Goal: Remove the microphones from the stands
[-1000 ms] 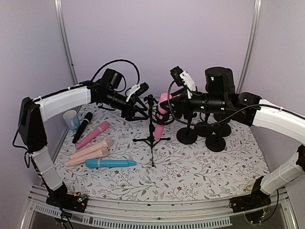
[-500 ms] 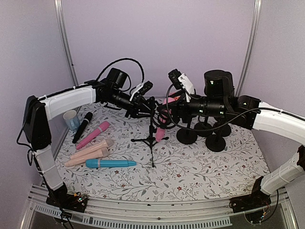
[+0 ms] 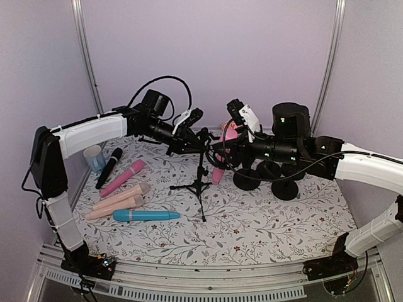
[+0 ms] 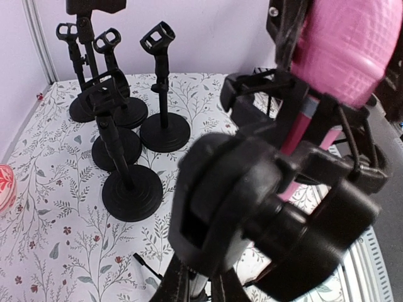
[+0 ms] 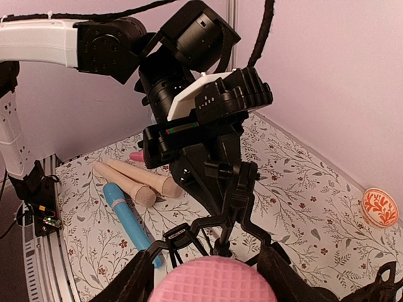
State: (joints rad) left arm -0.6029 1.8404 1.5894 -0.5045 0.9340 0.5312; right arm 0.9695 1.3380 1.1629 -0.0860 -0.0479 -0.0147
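Note:
A black tripod stand (image 3: 201, 182) rises mid-table, and its black clip (image 4: 252, 189) fills the left wrist view. My left gripper (image 3: 192, 139) is shut on the stand's upper pole, with its jaws pinching the pole at the bottom of the left wrist view (image 4: 201, 277). The pink microphone (image 3: 219, 170) leans to the right of the stand's top. Its handle (image 4: 343, 50) still passes through the clip's cradle. My right gripper (image 3: 225, 146) is shut on the microphone, and its fingers (image 5: 135, 280) flank the pink mesh head (image 5: 211, 286).
Loose microphones lie at the left: black (image 3: 108, 168), pink (image 3: 123, 178), two beige (image 3: 119, 198) and blue (image 3: 146, 215). A cup (image 3: 94, 158) stands by the left wall. Several round-based black stands (image 3: 271, 173) cluster under my right arm.
My left gripper moved right and closed on the stand's pole. My right gripper dipped slightly with the pink microphone, which now leans farther away from the stand's top.

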